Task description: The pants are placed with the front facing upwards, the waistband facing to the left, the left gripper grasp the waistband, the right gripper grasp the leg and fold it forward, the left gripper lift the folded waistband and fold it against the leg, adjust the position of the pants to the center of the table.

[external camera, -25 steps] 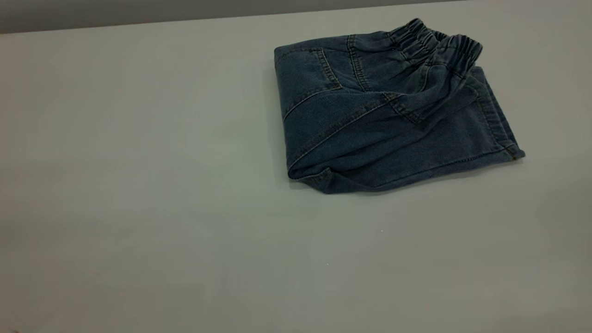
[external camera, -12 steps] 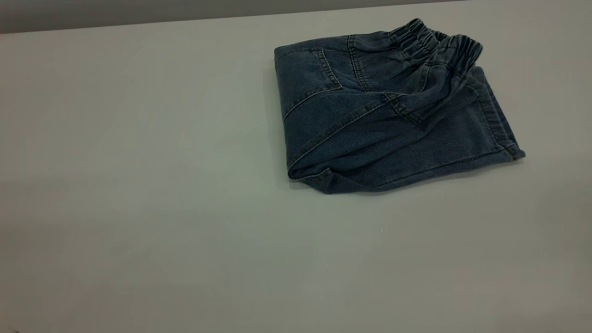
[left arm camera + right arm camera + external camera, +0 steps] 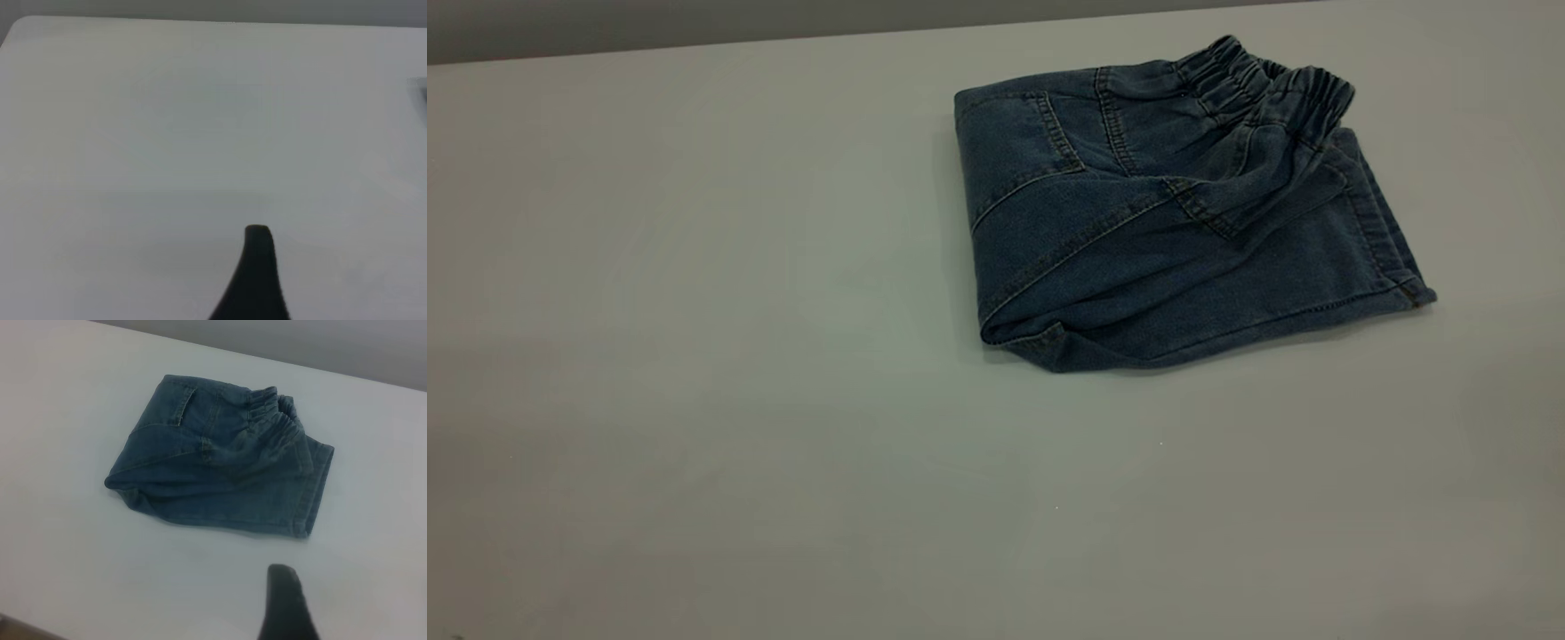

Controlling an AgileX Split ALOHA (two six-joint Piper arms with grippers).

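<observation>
Left gripper (image 3: 257,241): only one dark fingertip shows in the left wrist view, hanging above bare table (image 3: 694,356). Whether it is spread or pressed together cannot be told. It holds nothing that can be seen. Not visible in the exterior view.

The pants (image 3: 1165,222) lie folded into a compact bundle on the table, well right of the table's middle and close to its far edge in the exterior view. Folded edge of the bundle sits on its left side. The waistband (image 3: 1263,89) lies doubled over at the bundle's far right corner, its gathers bunched and partly raised. A flat stitched leg hem runs down the bundle's right side, beside and just below the waistband. Stitched seam lines cross the upper layer of denim.

Right gripper (image 3: 285,600): one dark fingertip shows in the right wrist view, apart from the pants, over bare table on the near side of the hem. Spread or pressed together cannot be told. It touches no cloth.
</observation>
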